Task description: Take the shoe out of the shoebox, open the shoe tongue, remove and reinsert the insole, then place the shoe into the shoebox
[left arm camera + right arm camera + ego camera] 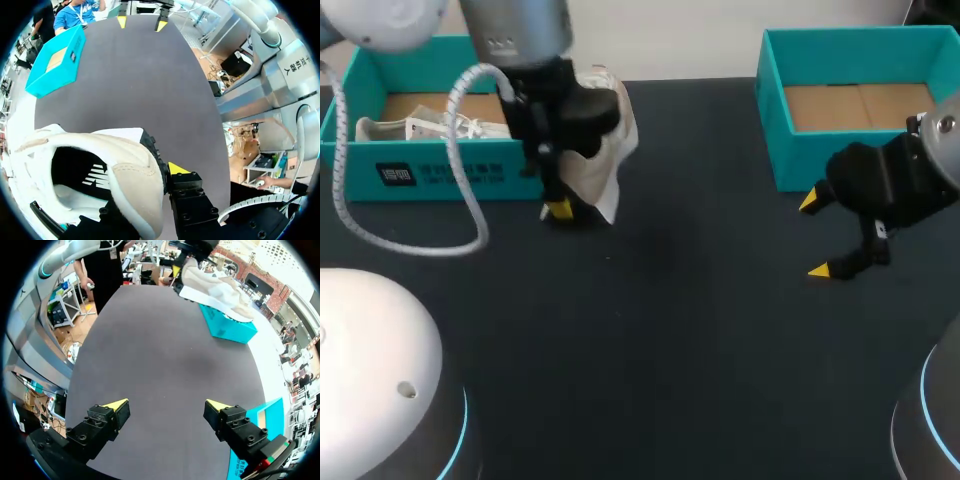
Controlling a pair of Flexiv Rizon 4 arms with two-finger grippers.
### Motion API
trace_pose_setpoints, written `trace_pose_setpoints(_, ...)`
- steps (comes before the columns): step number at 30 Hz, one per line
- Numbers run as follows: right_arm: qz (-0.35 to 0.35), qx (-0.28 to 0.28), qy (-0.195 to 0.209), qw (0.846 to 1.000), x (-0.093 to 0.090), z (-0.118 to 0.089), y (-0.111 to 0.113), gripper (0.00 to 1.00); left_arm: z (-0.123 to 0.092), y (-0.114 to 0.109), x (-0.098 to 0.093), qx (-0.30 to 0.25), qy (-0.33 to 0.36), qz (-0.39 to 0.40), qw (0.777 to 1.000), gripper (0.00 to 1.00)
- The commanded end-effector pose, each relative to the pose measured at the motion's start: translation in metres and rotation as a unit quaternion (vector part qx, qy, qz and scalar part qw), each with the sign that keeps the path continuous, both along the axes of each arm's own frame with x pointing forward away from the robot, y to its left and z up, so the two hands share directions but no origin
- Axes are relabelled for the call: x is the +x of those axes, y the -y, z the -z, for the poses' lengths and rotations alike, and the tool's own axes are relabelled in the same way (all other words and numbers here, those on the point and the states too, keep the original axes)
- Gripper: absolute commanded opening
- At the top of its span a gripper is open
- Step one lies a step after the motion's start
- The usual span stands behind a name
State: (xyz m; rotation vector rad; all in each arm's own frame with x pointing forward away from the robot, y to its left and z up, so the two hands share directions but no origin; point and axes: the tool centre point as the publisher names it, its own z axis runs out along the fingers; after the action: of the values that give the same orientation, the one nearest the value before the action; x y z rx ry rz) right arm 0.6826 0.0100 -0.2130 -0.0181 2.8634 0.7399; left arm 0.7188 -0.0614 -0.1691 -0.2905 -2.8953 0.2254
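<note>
A beige and white shoe [605, 150] hangs well above the black table, right beside the left teal shoebox [420, 175]. My left gripper [563, 206] is shut on it. In the left wrist view the collar wall of the shoe [125, 175] is pinched in the left gripper [152, 176], one yellow fingertip [177, 168] outside and the other hidden inside the opening. My right gripper [820, 236] hovers open over the table in front of the right teal box [790, 150]. The right wrist view shows the right gripper [167, 406] holding nothing, the shoe [215, 287] far ahead of it.
The left shoebox holds a white item with laces [430, 127]. The right box shows a bare cardboard floor [860, 105]. A white cable [410, 245] from the left arm loops over the table's left part. Dark tabletop [670, 300] lies between the arms.
</note>
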Motion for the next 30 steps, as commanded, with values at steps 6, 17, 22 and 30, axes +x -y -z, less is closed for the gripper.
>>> trace_pose_setpoints(6,0.0,-0.001,0.0,1.0,0.0,0.001,-0.001,1.0,-0.013,-0.116,0.068,-0.033,-0.008,-0.011,0.999,0.0)
trace_pose_setpoints(17,0.0,-0.001,0.0,1.0,0.0,0.001,-0.001,1.0,-0.016,-0.206,0.122,-0.004,0.001,-0.01,1.0,0.0)
trace_pose_setpoints(22,0.0,-0.001,0.0,1.0,0.0,0.001,-0.001,1.0,-0.014,-0.231,0.137,0.033,-0.01,-0.005,0.999,0.0)
trace_pose_setpoints(30,0.0,-0.001,0.0,1.0,0.0,0.001,-0.001,1.0,-0.014,-0.231,0.137,0.033,-0.01,-0.005,0.999,0.0)
